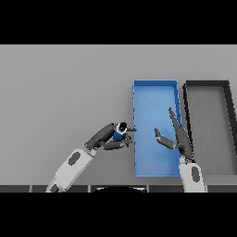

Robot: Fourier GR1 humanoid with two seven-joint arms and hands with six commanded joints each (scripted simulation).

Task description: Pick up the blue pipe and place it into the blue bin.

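Left hand (112, 137): fingers and thumb are curled round the blue pipe (119, 134), so you already have your grip; it sits just outside the blue bin's (155, 84) left wall, fingertips reaching that wall.
Blue pipe: held in your left hand, beside the blue bin, not yet over it; whether it is clear of the table (60, 92) you cannot tell.
Right hand (178, 139): over the blue bin's right half, fingers straight, thumb spread, holding nothing.
Dark bin (207, 84): just right of the blue bin, not your target.
Progress: the grasp looks done; you have the short carry over the wall and the release left.
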